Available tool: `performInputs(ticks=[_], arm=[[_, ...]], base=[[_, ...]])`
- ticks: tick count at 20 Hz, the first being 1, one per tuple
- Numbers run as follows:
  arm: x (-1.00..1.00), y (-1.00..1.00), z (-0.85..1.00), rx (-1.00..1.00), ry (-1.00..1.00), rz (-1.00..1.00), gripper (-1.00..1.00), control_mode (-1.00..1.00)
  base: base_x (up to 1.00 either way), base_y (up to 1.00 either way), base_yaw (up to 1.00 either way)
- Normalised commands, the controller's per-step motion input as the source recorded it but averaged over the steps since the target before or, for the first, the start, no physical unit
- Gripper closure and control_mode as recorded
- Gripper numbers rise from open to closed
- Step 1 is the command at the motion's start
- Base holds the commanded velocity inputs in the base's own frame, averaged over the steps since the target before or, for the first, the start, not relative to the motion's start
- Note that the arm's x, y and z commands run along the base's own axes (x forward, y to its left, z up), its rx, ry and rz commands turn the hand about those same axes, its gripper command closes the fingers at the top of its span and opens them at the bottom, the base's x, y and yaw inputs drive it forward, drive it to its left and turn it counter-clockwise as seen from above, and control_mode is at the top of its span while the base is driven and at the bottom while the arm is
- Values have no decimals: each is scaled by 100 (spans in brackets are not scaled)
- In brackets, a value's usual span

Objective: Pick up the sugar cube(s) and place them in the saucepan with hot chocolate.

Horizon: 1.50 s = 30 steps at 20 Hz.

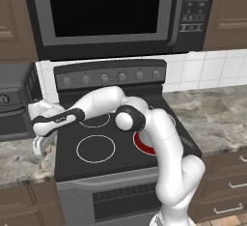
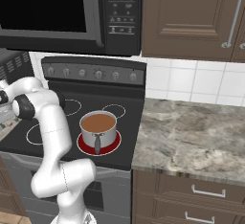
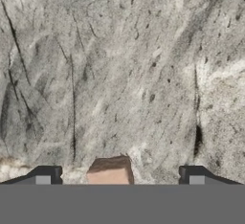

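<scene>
A tan sugar cube (image 3: 110, 171) lies on the grey marbled counter (image 3: 119, 74), in the gap between my two dark fingertips (image 3: 45, 175). My gripper (image 3: 119, 177) is open and straddles the cube, pointing down at it. From the left base view, the gripper (image 1: 41, 145) hangs low over the counter just left of the stove. The silver saucepan (image 2: 98, 125) with brown hot chocolate and a dark handle stands on the glowing red front burner (image 2: 83, 146). In the left base view my arm covers most of the pan, and only a bit of its silver side and the red burner (image 1: 143, 143) peek out.
A black stove (image 1: 96, 164) with a knob panel fills the middle, with a microwave (image 1: 106, 7) above it. A dark appliance (image 1: 12, 109) stands on the counter at the far left, close behind my hand. Marbled counter (image 2: 191, 132) stretches right of the stove.
</scene>
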Motion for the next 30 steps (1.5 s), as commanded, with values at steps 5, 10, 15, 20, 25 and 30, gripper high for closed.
performInputs(ticks=[5, 10, 15, 20, 25, 30], arm=[[0, 0, -13, 0, 0, 0, -100, -100], [0, 0, -2, 0, -1, 0, 100, -100], [-1, 0, -2, 0, 0, 0, 100, -100], [0, 0, 0, 0, 0, 0, 100, -100], [0, 0, 0, 0, 0, 0, 100, -100], [-8, 0, 17, 0, 0, 0, 100, -100]], base=[[0, 0, 0], [0, 0, 0], [0, 0, 0], [0, 0, 0], [0, 0, 0], [0, 0, 0]])
